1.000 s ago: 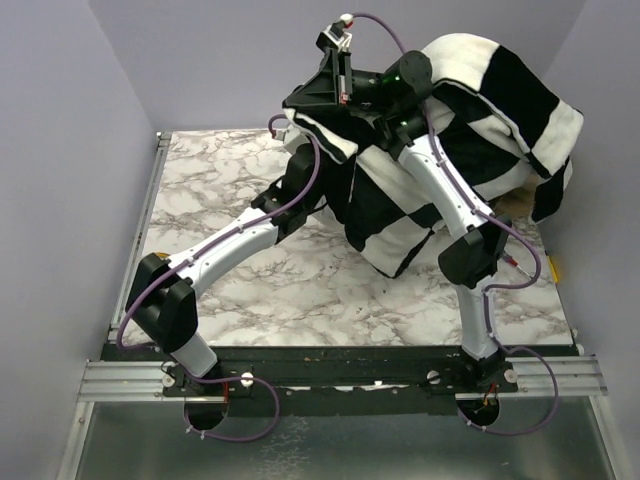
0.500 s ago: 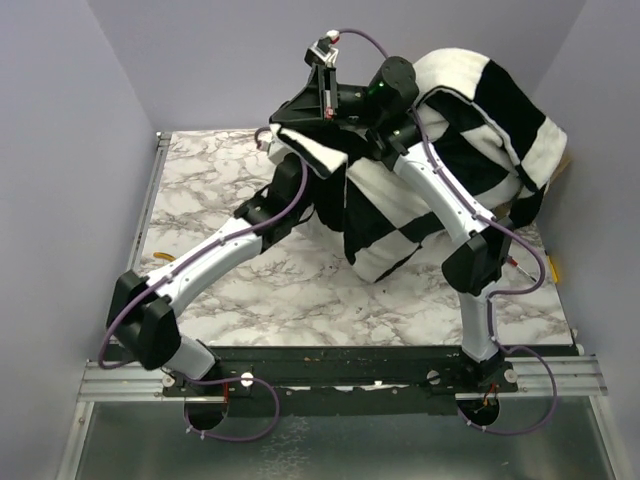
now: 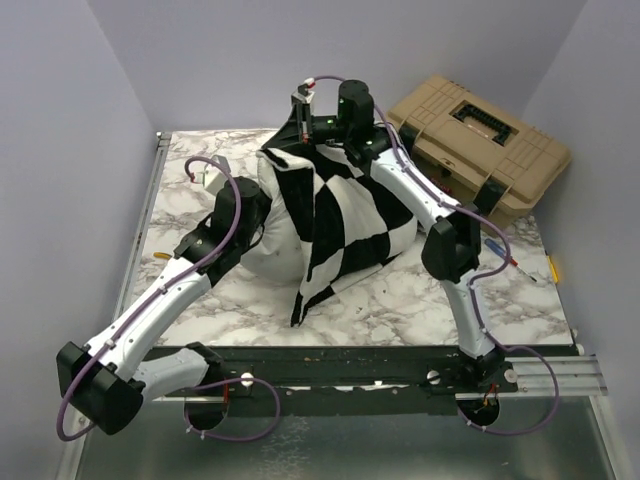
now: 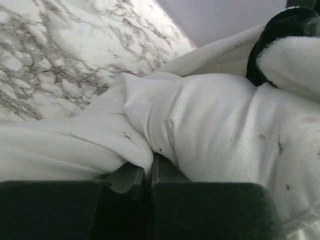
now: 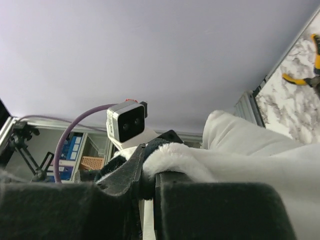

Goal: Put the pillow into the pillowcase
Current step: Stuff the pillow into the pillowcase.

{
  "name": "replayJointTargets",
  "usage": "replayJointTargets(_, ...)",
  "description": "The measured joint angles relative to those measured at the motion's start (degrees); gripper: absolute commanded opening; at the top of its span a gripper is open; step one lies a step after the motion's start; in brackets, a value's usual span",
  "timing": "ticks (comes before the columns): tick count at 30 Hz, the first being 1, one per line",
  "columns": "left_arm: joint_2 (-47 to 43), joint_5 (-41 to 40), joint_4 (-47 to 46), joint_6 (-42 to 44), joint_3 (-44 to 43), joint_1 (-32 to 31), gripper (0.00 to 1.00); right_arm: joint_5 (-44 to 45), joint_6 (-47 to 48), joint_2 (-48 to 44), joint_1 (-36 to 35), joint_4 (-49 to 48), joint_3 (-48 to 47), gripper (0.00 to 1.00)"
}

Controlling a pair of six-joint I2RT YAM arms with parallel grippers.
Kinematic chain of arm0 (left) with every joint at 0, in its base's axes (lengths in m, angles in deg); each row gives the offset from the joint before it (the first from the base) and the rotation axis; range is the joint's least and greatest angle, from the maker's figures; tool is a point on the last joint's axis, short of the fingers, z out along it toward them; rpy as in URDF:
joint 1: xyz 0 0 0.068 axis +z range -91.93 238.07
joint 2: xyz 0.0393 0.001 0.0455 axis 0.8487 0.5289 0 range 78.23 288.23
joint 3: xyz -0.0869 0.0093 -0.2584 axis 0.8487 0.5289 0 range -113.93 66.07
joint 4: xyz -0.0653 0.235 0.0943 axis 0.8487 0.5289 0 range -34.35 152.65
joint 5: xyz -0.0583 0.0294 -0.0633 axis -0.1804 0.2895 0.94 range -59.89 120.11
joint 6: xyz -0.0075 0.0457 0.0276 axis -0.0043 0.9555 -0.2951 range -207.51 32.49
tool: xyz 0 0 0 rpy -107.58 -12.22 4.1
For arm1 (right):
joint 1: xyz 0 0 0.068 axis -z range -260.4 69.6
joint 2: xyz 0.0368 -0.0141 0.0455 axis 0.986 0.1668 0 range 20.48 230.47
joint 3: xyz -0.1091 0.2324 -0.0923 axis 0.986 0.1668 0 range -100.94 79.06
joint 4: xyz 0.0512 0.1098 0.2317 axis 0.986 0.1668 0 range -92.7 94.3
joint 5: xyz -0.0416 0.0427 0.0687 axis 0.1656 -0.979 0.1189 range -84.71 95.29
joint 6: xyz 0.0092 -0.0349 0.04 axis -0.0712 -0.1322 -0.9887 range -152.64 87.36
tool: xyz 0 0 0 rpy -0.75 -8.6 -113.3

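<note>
My left gripper [image 4: 147,172] pinches a fold of the puffy white oblong pillow [image 3: 272,248]. My right gripper [image 5: 148,182] clamps the limp black-and-white checked pillowcase [image 3: 345,215] at its hem. Both look soft, light and slippery, so I'd hold hems and corners.

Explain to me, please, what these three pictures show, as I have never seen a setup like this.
The machine is a pair of robot arms, the left arm and the right arm, bolted at the near edge of a marble table. One picture looks down from above and behind them. The other two come from a small camera on each wrist, so the dark blocks at the bottom are that arm's own fingers. On the table sits a white pillow, partly covered by a black-and-white checked pillowcase. At the back right is a tan hard case. The left gripper is shut on a fold of the pillow. The right gripper is shut on the pillowcase's edge, holding it up at the far side.
</note>
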Motion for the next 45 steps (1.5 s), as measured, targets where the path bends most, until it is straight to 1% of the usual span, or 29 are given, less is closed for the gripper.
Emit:
replayJointTargets(1,0.0,0.0,0.0,-0.5,0.8,0.7,0.0,0.3,1.2,1.1,0.0,1.4,-0.7,0.28)
replayJointTargets(3,0.9,0.7,-0.6,-2.1,3.0,2.3,0.0,1.2,4.6,4.3,-0.2,5.5,-4.0,0.51)
replayJointTargets(4,1.7,1.3,-1.2,-2.9,4.0,3.1,0.0,2.0,6.0,5.4,-0.1,7.2,-5.1,0.65)
replayJointTargets(5,2.7,2.1,-1.8,-3.7,4.8,3.9,0.0,3.0,7.6,6.0,0.0,9.0,-5.8,0.76)
replayJointTargets(6,3.8,2.8,-2.4,-4.2,5.2,4.6,0.0,4.2,9.3,6.2,0.3,10.8,-5.9,0.84)
replayJointTargets(8,5.8,4.7,-3.6,-5.4,5.7,6.2,0.0,7.1,14.0,5.6,0.8,14.9,-5.9,0.93)
replayJointTargets(12,8.2,7.8,-5.9,-7.0,5.9,9.6,0.0,15.4,25.6,0.4,2.3,26.6,-5.4,0.98)
replayJointTargets(15,9.1,10.3,-7.5,-7.9,5.9,12.1,0.0,23.0,33.8,-7.6,3.1,34.9,-2.9,1.0)
replayJointTargets(18,10.1,12.4,-8.6,-8.5,5.9,13.8,0.0,30.4,40.2,-16.5,3.8,42.1,-1.2,1.0)
replayJointTargets(22,11.3,14.6,-9.6,-8.9,5.9,14.8,0.0,36.4,45.8,-24.5,2.7,49.2,-1.2,1.0)
replayJointTargets(25,11.6,15.7,-10.2,-9.0,5.9,15.1,0.0,38.6,48.6,-26.1,0.3,54.0,-1.2,0.99)
replayJointTargets(27,11.8,16.3,-10.4,-9.2,5.9,15.2,0.0,40.2,50.1,-26.0,-2.6,56.9,0.1,0.99)
replayJointTargets(31,12.7,17.9,-11.0,-9.6,5.8,15.4,0.0,43.3,51.4,-24.6,-9.4,62.3,6.0,0.99)
replayJointTargets(35,13.9,19.3,-11.3,-9.8,5.6,15.5,0.0,46.5,51.7,-23.7,-14.3,64.2,13.2,0.95)
replayJointTargets(36,14.0,19.6,-11.3,-9.8,5.6,15.5,0.0,47.2,51.8,-23.7,-14.8,64.3,14.4,0.92)
replayJointTargets(37,14.0,19.8,-11.3,-9.8,5.5,15.5,0.0,48.0,51.9,-23.4,-15.1,64.4,15.0,0.86)
replayJointTargets(38,14.0,20.0,-11.3,-9.8,5.4,15.5,0.0,48.7,52.2,-23.0,-15.3,64.4,15.1,0.76)
replayJointTargets(39,14.1,20.2,-11.3,-9.8,5.4,15.5,0.0,49.4,52.4,-22.5,-15.3,64.0,15.0,0.61)
replayJointTargets(40,14.1,20.3,-11.3,-9.7,5.3,15.5,0.0,50.2,52.6,-22.0,-15.2,63.8,15.0,0.42)
replayJointTargets(41,14.0,20.4,-11.3,-9.7,5.3,15.5,0.0,50.7,53.2,-21.5,-15.2,63.7,14.8,0.35)
replayJointTargets(42,14.0,20.5,-11.3,-9.6,5.3,15.5,0.0,51.3,53.6,-20.7,-15.2,64.0,13.9,0.24)
replayJointTargets(43,14.0,20.6,-11.3,-9.5,5.3,15.6,0.0,51.3,53.9,-19.6,-15.2,64.3,12.4,0.17)
replayJointTargets(44,14.0,20.6,-11.3,-9.4,5.3,15.6,0.0,51.0,54.3,-18.4,-14.9,64.8,9.9,0.05)
replayJointTargets(45,14.0,20.6,-11.3,-9.2,5.3,15.8,0.0,49.9,54.6,-17.1,-14.5,65.2,7.1,0.01)
